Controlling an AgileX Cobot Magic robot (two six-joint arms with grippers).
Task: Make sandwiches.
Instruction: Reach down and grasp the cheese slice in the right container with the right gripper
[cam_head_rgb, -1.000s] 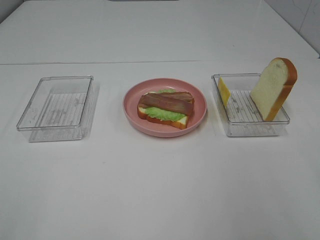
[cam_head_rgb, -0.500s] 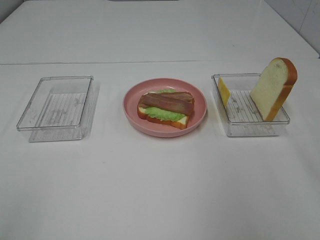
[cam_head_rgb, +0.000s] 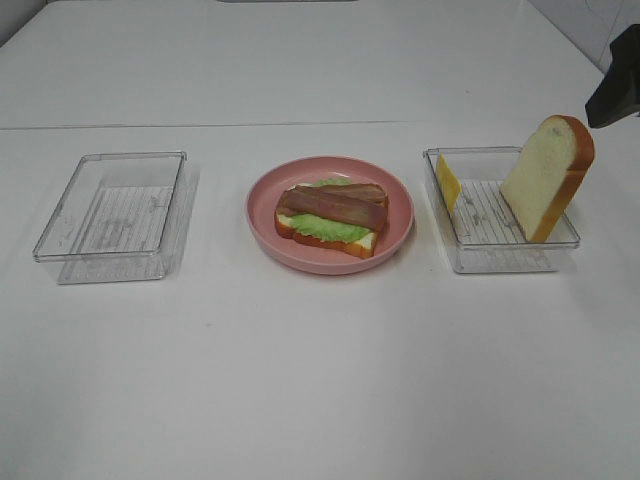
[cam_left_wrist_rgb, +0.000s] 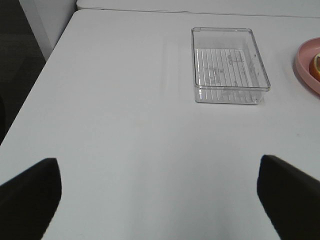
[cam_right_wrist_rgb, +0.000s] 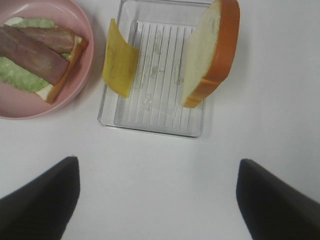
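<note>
Right arm (cam_head_rgb: 617, 88) is being brought into view beside the right tray (cam_head_rgb: 505, 258), absent a moment ago. Right tool (cam_right_wrist_rgb: 157, 165) and left tool (cam_left_wrist_rgb: 157, 162) are both being held wide, empty. Sandwich (cam_head_rgb: 332, 212) is being left unfinished on plate (cam_head_rgb: 259, 218); cheese (cam_head_rgb: 447, 183) pickup is probably being prepared.

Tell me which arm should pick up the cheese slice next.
Right. The right end effector, open, hangs near the tray holding the cheese slice; the left end effector faces only the other tray.
</note>
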